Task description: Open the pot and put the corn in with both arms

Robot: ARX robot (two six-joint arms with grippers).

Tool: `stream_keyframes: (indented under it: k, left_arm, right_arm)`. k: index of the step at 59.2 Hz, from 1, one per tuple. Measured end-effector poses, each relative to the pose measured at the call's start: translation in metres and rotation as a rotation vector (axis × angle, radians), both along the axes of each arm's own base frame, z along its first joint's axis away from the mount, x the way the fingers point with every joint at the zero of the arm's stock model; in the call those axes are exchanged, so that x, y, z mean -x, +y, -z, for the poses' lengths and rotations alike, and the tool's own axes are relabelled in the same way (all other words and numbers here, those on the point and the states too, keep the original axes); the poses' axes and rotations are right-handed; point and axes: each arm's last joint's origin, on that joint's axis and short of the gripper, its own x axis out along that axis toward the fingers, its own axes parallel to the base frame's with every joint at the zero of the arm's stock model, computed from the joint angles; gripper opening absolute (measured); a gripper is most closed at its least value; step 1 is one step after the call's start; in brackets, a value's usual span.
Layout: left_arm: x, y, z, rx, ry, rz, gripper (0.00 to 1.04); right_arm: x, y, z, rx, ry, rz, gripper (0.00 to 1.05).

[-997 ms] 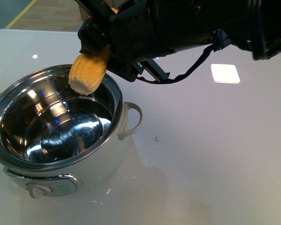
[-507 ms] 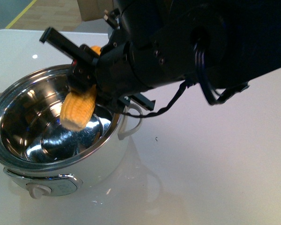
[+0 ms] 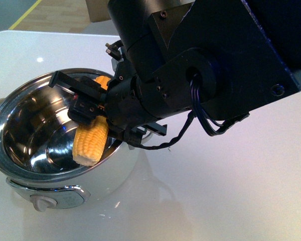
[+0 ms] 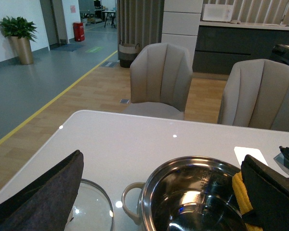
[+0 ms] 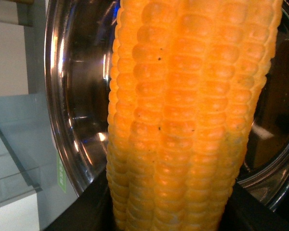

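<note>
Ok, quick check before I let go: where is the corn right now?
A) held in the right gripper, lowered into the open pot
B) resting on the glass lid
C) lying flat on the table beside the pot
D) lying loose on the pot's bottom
A. The right gripper is shut on the corn, whose lower end hangs inside the pot below the steel rim; the right wrist view shows the cob against the pot's steel interior.

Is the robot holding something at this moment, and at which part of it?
The right gripper holds the corn by its upper end, over the open pot. The left gripper is open, holding nothing.
</note>
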Motion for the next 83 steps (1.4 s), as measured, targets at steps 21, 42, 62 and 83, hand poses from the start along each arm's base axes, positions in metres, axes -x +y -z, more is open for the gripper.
stream_keyframes:
  k: [21,42,62,83]
  left_arm:
    - [0.0,0.0,0.0,0.0,0.0,0.0,0.98]
    - [0.0,0.0,0.0,0.0,0.0,0.0,0.98]
    - [0.0,0.0,0.0,0.0,0.0,0.0,0.98]
    - [0.0,0.0,0.0,0.0,0.0,0.0,0.98]
  right_arm:
    - [0.004,-0.011,-0.014,-0.032,-0.039,0.01,0.97]
    - [0.014,-0.115,-0.054,-0.076,-0.154,0.276,0.96]
    - [0.072,-0.214,-0.093,0.152,-0.327,0.422,0.96]
    - [0.102,-0.238,-0.102,0.429,-0.792,0.554,0.79]
